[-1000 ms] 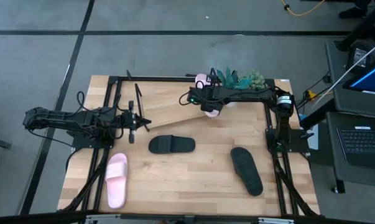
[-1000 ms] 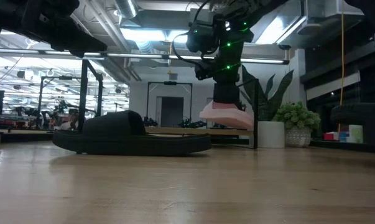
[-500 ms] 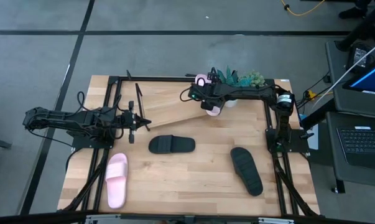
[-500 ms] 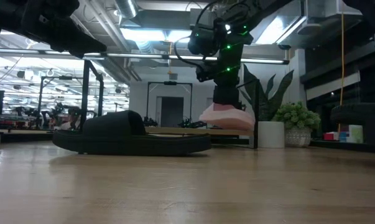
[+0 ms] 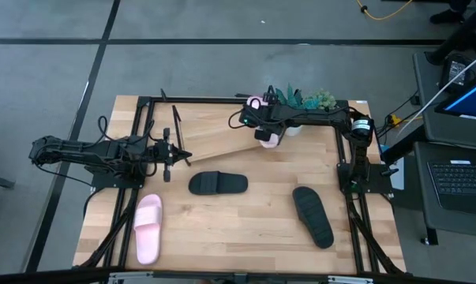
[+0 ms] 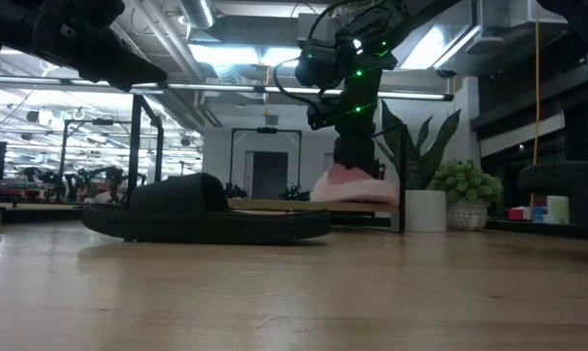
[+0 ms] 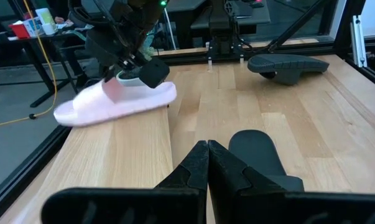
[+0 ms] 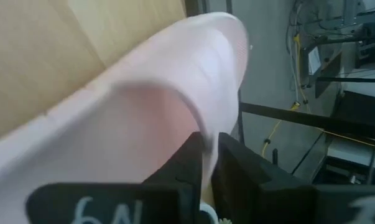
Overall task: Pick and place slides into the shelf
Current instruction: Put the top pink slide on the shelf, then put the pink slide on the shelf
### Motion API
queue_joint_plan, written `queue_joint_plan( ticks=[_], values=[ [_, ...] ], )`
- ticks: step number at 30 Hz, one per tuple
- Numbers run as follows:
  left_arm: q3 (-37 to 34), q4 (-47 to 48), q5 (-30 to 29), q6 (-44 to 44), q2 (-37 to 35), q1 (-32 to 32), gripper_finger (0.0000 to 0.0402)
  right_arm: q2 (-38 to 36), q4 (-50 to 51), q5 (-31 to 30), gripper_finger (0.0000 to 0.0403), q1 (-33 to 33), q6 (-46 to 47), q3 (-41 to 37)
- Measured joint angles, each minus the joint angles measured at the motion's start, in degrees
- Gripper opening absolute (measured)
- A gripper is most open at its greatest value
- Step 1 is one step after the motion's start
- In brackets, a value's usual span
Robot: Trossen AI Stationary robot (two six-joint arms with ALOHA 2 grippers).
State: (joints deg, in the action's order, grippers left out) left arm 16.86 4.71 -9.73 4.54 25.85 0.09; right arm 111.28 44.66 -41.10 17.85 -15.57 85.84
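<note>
A light pink slide (image 7: 112,102) lies at the right end of the shelf (image 5: 214,134), a tilted wooden board in a black wire frame. My right gripper (image 5: 263,130) reaches down onto its strap. A second pink slide (image 5: 148,227) lies on the table at the near left. One black slide (image 5: 218,183) lies in the middle and another (image 5: 312,214) at the near right. My left gripper (image 5: 182,155) hovers shut at the table's left and touches nothing. My right gripper has the pink slide's wide strap at its edge (image 8: 209,134), with one finger under the strap and one outside it. The fingers slant down from the table's right. The slide's sole (image 6: 347,190) lies about level on the shelf's right end.
A potted plant (image 5: 305,100) in a white pot stands just behind the shelf at the far right. Black frame rails (image 5: 143,118) run along the table's edges. Open tabletop (image 5: 253,229) lies between the slides near the front.
My right gripper's wrist has turned a little over the shelf's right end. The pink slide in it has sunk slightly and now lies flatter on the board. My left arm has kept still.
</note>
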Motion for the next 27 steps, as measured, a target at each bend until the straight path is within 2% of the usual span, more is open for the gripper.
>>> queue_joint_plan(
  ticks=[16, 27],
  values=[
    [0.0, 0.02, -0.01, 0.0, 0.02, 0.0, 0.0, 0.0, -0.06, 0.24, 0.0109, -0.36, -1.46, 0.78],
    [0.02, 0.04, -0.01, 0.0, 0.02, -0.02, 0.0, 0.0, 4.73, 0.26, 0.0114, -3.07, -1.39, 8.77]
  ],
)
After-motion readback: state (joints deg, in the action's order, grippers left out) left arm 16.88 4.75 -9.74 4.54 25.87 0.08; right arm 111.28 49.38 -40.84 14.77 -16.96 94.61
